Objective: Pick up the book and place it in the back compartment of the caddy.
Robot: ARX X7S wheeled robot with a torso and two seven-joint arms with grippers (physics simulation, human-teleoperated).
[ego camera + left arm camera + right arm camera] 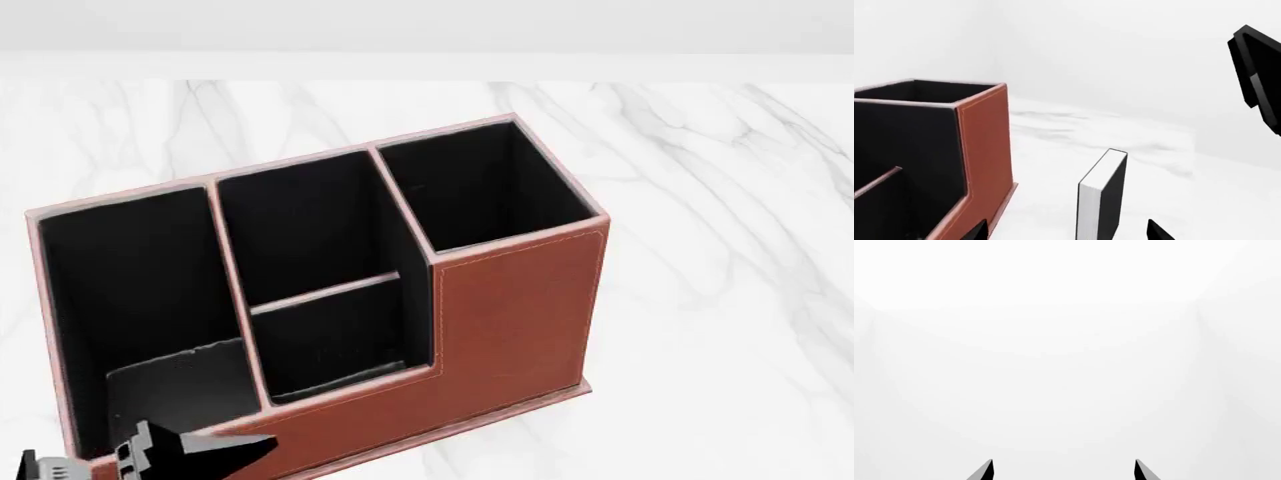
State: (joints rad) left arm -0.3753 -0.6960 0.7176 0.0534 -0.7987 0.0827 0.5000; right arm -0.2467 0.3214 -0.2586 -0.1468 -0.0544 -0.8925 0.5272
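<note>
Book (1102, 197) stands upright on the marble, lower centre of the left wrist view, beside the caddy (984, 150), long axis vertical, directly ahead of the spread, empty left gripper (1067, 232); right gripper (1063, 471) likewise spread, idle.

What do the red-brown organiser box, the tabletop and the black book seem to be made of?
The red-brown stitched organiser box looks like leather or imitation leather: matte skin, pale seams along the rims, black lining inside. The white grey-veined tabletop looks like polished marble, perhaps only a printed pattern. The thick black book shows matte board covers and a white paper block.
</note>
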